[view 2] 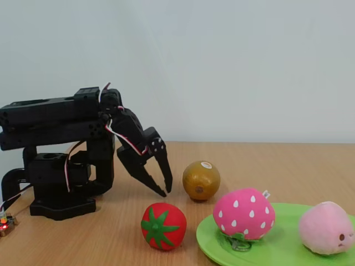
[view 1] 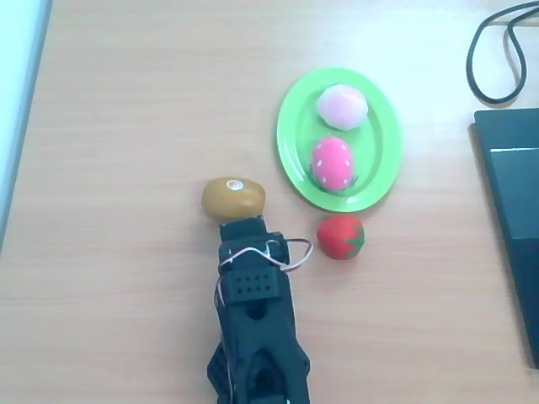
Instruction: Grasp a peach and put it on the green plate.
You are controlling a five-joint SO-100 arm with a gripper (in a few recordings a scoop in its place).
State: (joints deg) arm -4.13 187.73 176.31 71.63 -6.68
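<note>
Jaws nearly together, tips pointing down, nothing between them. The gripper (view 2: 162, 185) is empty, folded low in front of the arm base, its tips hanging just above the table (view 2: 266, 160). In the overhead view the gripper (view 1: 242, 225) sits just beside a brown kiwi-like fruit (view 1: 233, 197), close but contact can't be confirmed; in the fixed view the same fruit (view 2: 201, 180) has a clear gap to the fingertips.

The peach (view 1: 342, 106) lies on the green plate (view 1: 377, 172), at the far end from the arm, next to the pink dotted strawberry (view 1: 333, 162), which is also on the plate. Fixed view agrees: peach (view 2: 326, 228) resting inside the plate rim (view 2: 208, 239). The red tomato (view 1: 341, 236) sits on the table just off the plate's near edge.

Step judgement: placing looks done, arm parked clear. Next move, if any: nothing to grasp for this task; keep the gripper off the brown fruit and the red tomato.
</note>
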